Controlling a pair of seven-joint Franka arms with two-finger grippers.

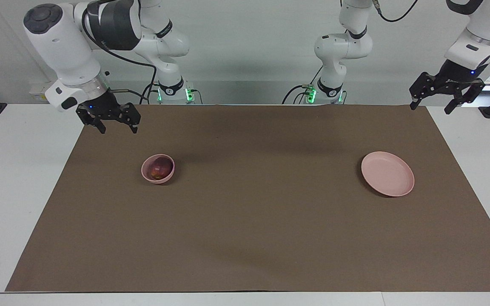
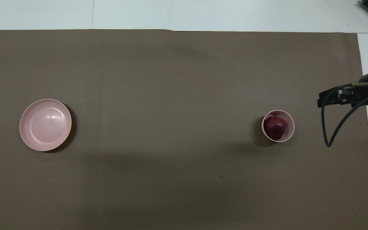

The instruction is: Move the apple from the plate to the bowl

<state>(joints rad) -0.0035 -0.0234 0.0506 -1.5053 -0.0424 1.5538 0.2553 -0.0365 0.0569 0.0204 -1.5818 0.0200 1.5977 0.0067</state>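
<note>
So the apple (image 1: 158, 168) is sitting in the little pink bowl (image 1: 148, 174) toward the right arm's end of the table, and the plate (image 1: 388, 174) is well apart from it, down at the left arm's end of the brown mat (image 1: 245, 238). The right gripper (image 1: 116, 127) hangs over the mat's corner with its fingers spread wide, nothing in them. The left gripper (image 1: 432, 107) waits up over its own corner, also wide open and holding nothing.

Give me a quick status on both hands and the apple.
Right hand open, empty, raised. Left hand open, waiting. Apple sits in bowl; plate bare. Nothing in the way.
</note>
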